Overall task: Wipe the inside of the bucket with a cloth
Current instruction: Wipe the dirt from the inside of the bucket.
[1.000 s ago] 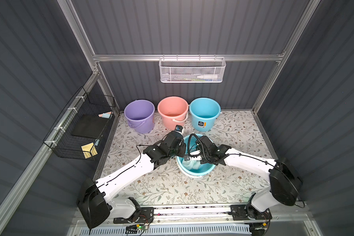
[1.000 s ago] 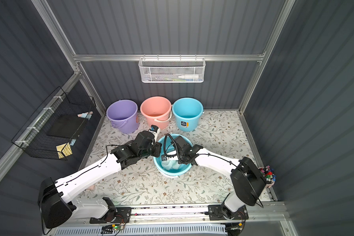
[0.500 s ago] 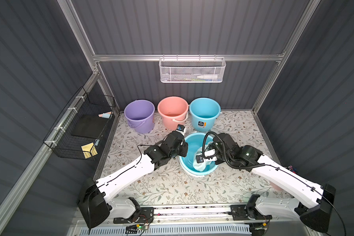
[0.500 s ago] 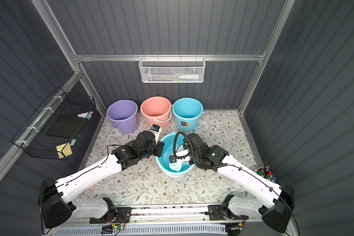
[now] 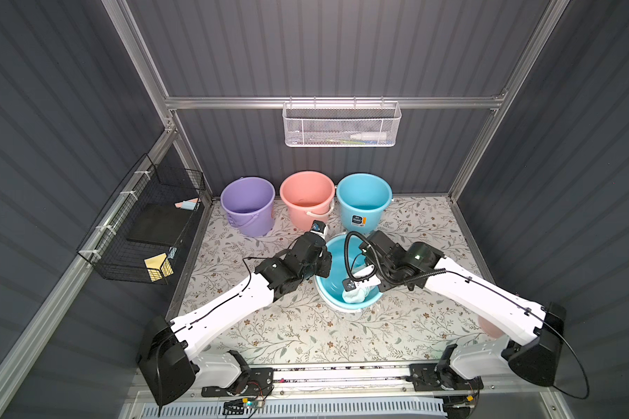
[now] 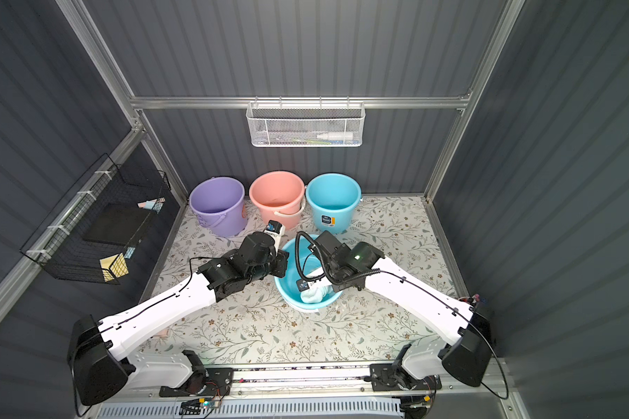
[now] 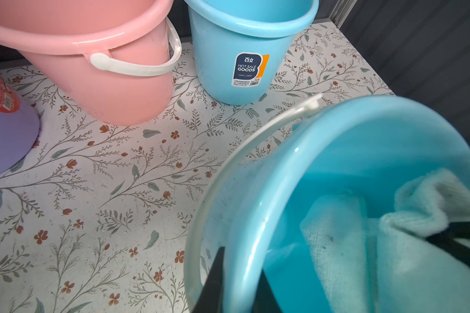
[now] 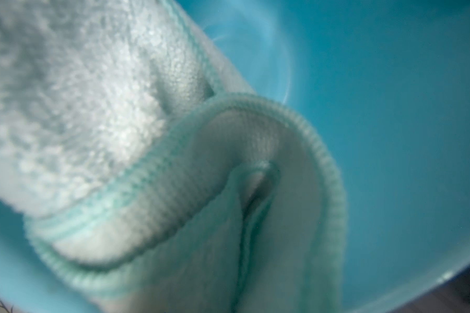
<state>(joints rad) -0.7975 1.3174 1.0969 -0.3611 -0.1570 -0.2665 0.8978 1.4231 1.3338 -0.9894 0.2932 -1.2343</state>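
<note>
Right arm (image 5: pixel 487 295) extended, cloth (image 5: pixel 354 296) seemingly pressing bucket (image 5: pixel 336 263)

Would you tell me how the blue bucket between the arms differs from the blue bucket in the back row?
The front blue bucket holds the cloth; the back blue bucket is empty. The left gripper pinches the front one's rim; the back one stands untouched. The back one shows a dark label, the front one none. Both are light blue plastic.
</note>
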